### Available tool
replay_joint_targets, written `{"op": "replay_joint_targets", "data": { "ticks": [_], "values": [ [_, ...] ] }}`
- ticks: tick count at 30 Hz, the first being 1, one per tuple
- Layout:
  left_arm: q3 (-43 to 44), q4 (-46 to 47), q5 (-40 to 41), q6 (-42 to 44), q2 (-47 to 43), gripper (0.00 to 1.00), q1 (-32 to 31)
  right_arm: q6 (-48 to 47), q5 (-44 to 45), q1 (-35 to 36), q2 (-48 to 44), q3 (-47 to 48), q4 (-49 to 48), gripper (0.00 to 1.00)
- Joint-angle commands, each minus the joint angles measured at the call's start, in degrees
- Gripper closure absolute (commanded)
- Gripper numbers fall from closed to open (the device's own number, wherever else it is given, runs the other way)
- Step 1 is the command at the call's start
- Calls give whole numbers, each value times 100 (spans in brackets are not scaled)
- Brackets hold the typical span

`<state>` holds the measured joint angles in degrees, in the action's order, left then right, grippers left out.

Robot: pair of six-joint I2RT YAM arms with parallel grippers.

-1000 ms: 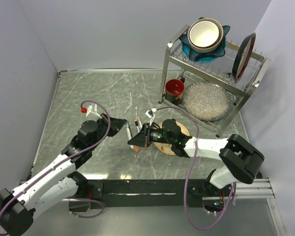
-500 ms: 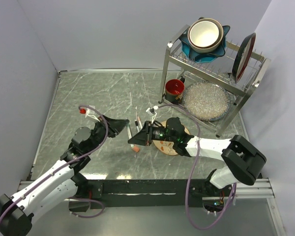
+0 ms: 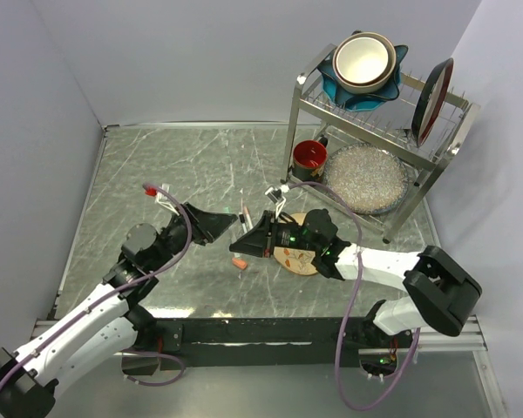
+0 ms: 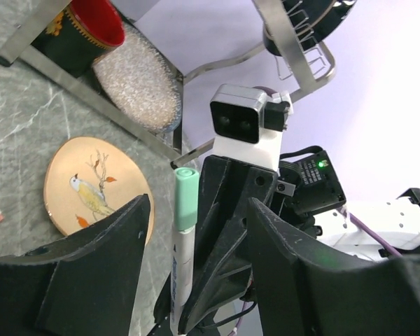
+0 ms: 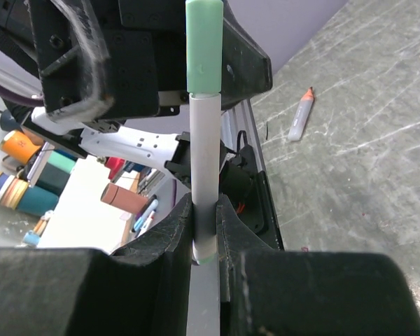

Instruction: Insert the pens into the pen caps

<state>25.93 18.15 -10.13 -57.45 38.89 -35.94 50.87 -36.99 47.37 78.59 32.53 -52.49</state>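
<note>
Table [image 3: 157, 165] carries the work. Both arms meet above its middle, a bit nearer the near edge than the far one. Right gripper [image 5: 204, 210] has its fingers [image 5: 169, 231] pinching the pen [image 5: 204, 161] low on the barrel, pen upright in the wrist view, green cap [image 5: 204, 45] on the top end. Left gripper [image 4: 198, 201] has its fingers [image 4: 98, 259] spread, one on each side of the cap and not touching it. Main risk as I judge it: cap may not be pushed fully home (can't tell from these views), so a left finger brushing it on the way out could tilt it or pull it off. Second risk: the grip is low and narrow, so any sideways knock can swivel the pen in the pinch or drop it. A loose pen [image 5: 301, 114] with an orange tip lies flat on the table, uncapped. A falling cap could roll away near it, toward an edge.
</note>
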Motion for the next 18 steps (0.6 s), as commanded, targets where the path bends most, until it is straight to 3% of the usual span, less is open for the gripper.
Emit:
{"op": "replay_joint_targets", "data": {
  "ticks": [1, 18],
  "values": [
    [368, 13, -165, 260, -40, 37, -9, -183, -71, 44, -309, 8, -174, 100],
    [676, -215, -24, 419, 189, 40, -9, -130, -229, 132, -555, -151, -253, 100]
  ]
}}
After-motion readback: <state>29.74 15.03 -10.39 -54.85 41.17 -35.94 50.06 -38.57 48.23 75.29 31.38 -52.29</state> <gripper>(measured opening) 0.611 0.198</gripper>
